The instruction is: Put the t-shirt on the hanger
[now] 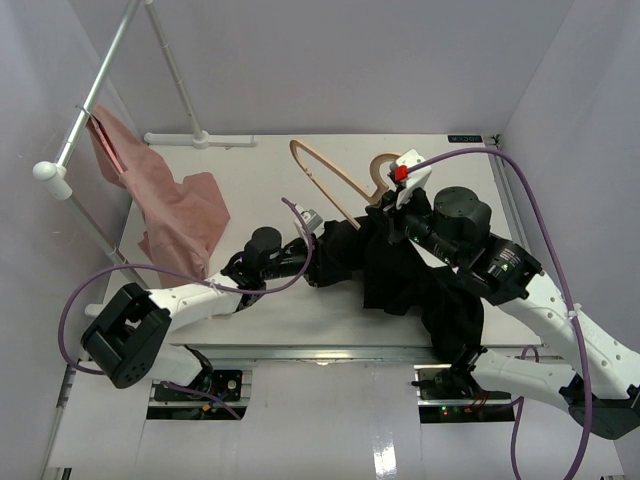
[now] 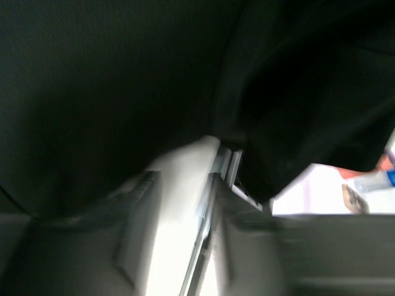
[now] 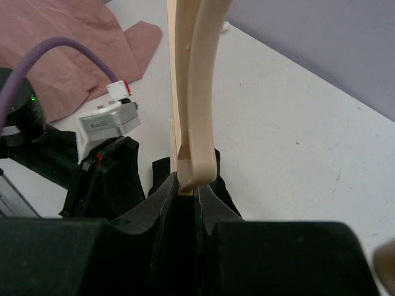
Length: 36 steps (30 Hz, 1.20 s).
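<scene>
The light tan wooden hanger (image 1: pixel 328 176) lies tilted over the table's back middle, its hook (image 1: pixel 386 166) to the right. My right gripper (image 1: pixel 378 215) is shut on one end of the hanger (image 3: pixel 192 92), its black fingers (image 3: pixel 162 196) pinching the wood. The black t-shirt (image 1: pixel 400 268) is bunched below the hanger and hangs beneath the right arm. My left gripper (image 1: pixel 318 236) is at the shirt's left edge; in the left wrist view its dark fingers (image 2: pixel 185 166) are partly open with black fabric (image 2: pixel 111 86) at their tips.
A pink cloth (image 1: pixel 168 205) hangs from the grey metal rail (image 1: pixel 100 80) at the left and spreads onto the table; it also shows in the right wrist view (image 3: pixel 55 43). The left arm's wrist camera (image 3: pixel 106 121) sits close beside the hanger.
</scene>
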### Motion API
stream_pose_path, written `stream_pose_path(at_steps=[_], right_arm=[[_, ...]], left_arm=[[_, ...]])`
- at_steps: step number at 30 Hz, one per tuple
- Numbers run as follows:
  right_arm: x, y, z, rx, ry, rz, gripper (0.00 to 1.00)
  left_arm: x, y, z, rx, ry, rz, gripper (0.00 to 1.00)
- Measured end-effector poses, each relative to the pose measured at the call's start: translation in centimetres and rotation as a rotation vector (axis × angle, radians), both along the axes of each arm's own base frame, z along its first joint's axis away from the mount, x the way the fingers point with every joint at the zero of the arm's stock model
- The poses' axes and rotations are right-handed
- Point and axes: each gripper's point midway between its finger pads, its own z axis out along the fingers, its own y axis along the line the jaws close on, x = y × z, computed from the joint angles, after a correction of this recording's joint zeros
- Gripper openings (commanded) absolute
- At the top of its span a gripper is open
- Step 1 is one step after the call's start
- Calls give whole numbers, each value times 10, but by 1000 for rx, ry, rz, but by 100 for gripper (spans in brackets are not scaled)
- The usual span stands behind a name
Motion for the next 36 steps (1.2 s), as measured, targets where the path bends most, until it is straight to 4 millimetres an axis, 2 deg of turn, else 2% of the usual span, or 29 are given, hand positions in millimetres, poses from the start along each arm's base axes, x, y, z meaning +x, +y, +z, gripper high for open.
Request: stream_pose_path(at_steps=[1, 6, 10, 16, 17, 18, 20, 25, 29, 36], right_arm=[[-2, 0, -2, 2, 7, 5, 8], [-9, -7, -15, -4, 34, 7, 8], [-18, -14, -30, -10, 55, 9, 8], [-28, -21, -50, -22, 78, 27, 8], [-28, -21, -53, -25, 82, 28, 8], [-28, -20, -56, -27, 87, 28, 8], [-28, -20, -62, -34, 97, 25, 8], [-20, -15, -75, -54, 125, 4, 8], [-15, -13, -82, -66, 138, -13, 8], [-10, -14, -78, -48, 125, -44, 8]], left_arm=[[4, -1, -2, 10, -4, 8, 0], [27, -1, -7, 63, -18, 102, 0], [52, 7, -8, 120, -36, 236, 0], [72, 22, -16, 174, -39, 377, 0], [74, 24, -17, 182, -39, 394, 1], [76, 26, -18, 188, -38, 406, 11], [74, 27, -16, 189, -44, 404, 34], [52, 27, 11, 115, -97, 314, 55], [33, 24, 24, 68, -120, 226, 59], [8, 19, 14, 79, -87, 122, 58]])
